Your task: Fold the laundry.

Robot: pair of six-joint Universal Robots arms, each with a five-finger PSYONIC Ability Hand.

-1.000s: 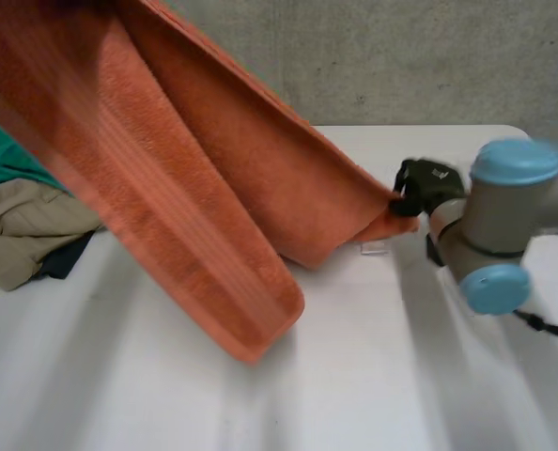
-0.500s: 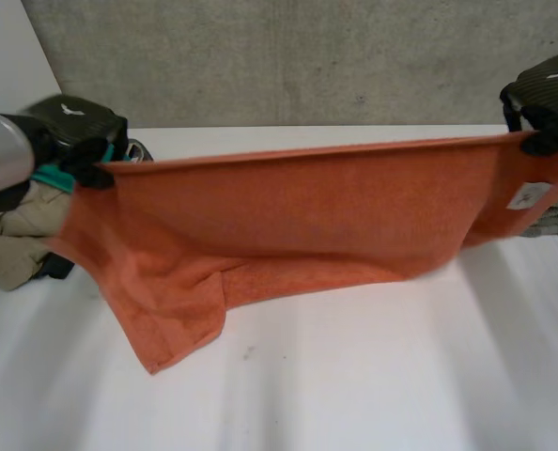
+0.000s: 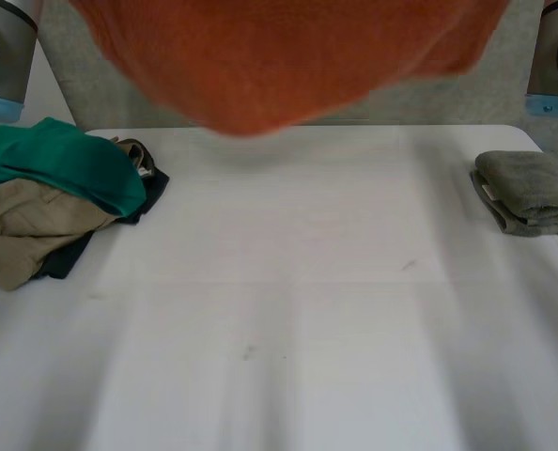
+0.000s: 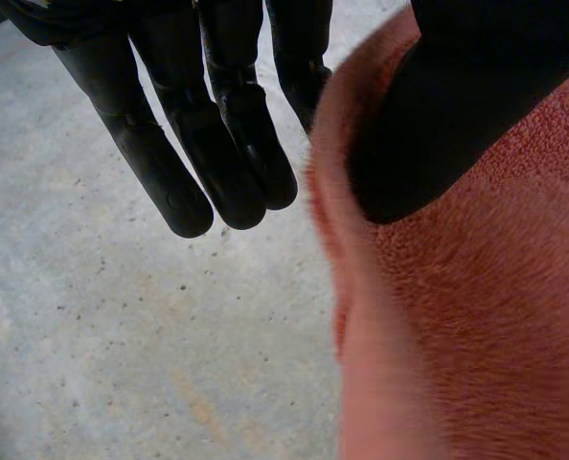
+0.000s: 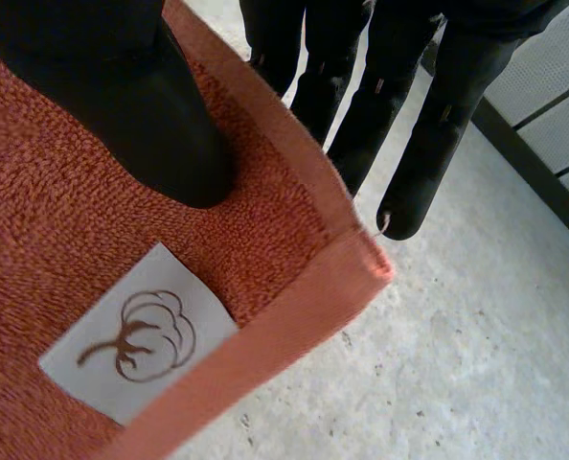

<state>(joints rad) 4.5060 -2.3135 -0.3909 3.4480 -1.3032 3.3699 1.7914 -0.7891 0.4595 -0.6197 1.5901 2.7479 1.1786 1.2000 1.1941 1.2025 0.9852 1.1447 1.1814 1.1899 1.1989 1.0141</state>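
Fingers (image 5: 414, 163) at towel (image 5: 55, 240) corner, cotton-emblem label (image 5: 136, 345)

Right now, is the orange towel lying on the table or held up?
Held up. The orange towel hangs above the white table; the right hand pinches its labelled corner, the left hand an edge.

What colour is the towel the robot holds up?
Orange. The towel shows best in the right wrist view.
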